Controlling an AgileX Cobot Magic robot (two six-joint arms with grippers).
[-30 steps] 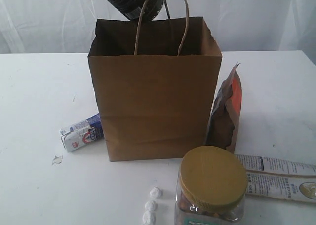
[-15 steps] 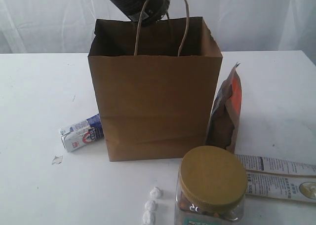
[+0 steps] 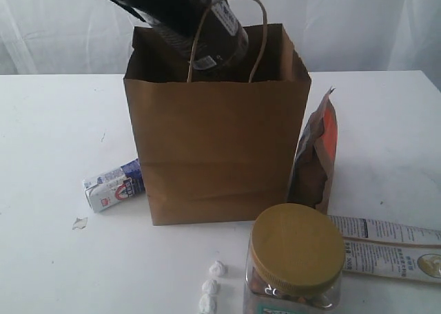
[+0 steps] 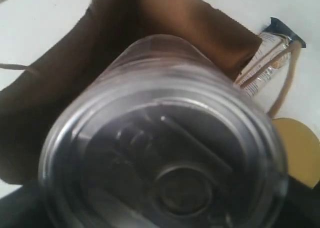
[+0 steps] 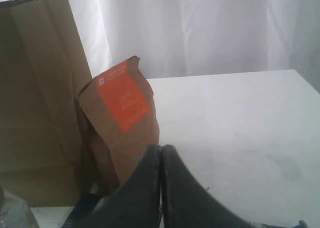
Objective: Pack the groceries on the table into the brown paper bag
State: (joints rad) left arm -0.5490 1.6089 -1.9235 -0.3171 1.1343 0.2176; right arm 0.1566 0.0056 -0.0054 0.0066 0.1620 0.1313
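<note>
The dark silver-lidded can (image 3: 200, 21), clamped between the left fingers (image 4: 15, 213), tilts at the mouth of the brown paper bag (image 3: 213, 149) below them, while beyond the right fingers (image 5: 145, 188), pressed together, the brown-orange pouch (image 3: 315, 155), white-blue carton (image 3: 114, 185), gold-lidded jar (image 3: 296, 255) and long packet (image 3: 389, 248) await packing on the surface (image 3: 55, 121).

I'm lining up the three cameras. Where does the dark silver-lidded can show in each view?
Exterior view: the dark silver-lidded can is at the top, tilted over the bag's mouth.
Left wrist view: the can fills most of the picture, with its lid toward the camera.
Right wrist view: not in it.
Shared landmark: the brown paper bag, seen in all three views.
</note>
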